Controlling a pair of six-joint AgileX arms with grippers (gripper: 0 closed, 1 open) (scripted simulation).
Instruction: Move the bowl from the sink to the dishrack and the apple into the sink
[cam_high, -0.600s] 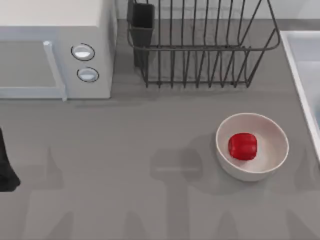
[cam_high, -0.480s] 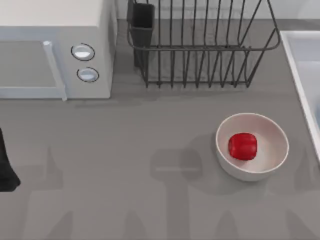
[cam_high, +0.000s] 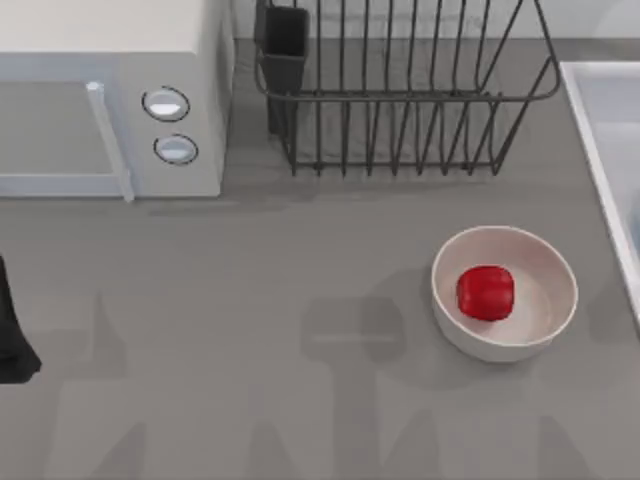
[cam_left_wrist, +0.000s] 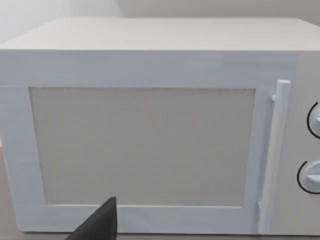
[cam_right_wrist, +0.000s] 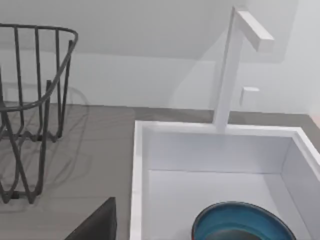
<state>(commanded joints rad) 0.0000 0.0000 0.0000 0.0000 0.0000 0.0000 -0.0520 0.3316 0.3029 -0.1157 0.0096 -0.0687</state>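
Note:
The blue bowl (cam_right_wrist: 243, 223) with its thin red-orange band lies inside the pale sink (cam_right_wrist: 138, 165), at the bottom edge of the right wrist view. A dark part of my right gripper (cam_right_wrist: 98, 223) shows beside the sink's rim, apart from the bowl. The red apple (cam_high: 485, 292) rests in an off-white bowl (cam_high: 545, 325) on the table right of centre. The dark wire dishrack (cam_high: 400, 95) with its black utensil cup (cam_high: 285, 45) stands at the back. My left gripper (cam_high: 10, 335) is parked at the table's left edge, facing the microwave.
A white microwave (cam_high: 110, 100) fills the back left corner. A white faucet (cam_right_wrist: 235, 60) rises behind the sink. The sink's rim (cam_high: 600, 150) runs along the table's right edge. Bare grey tabletop (cam_high: 250, 320) spreads between my left arm and the off-white bowl.
Faint shadows on the table's lower right have shifted a little. The apple, the bowls and my left arm have not moved.

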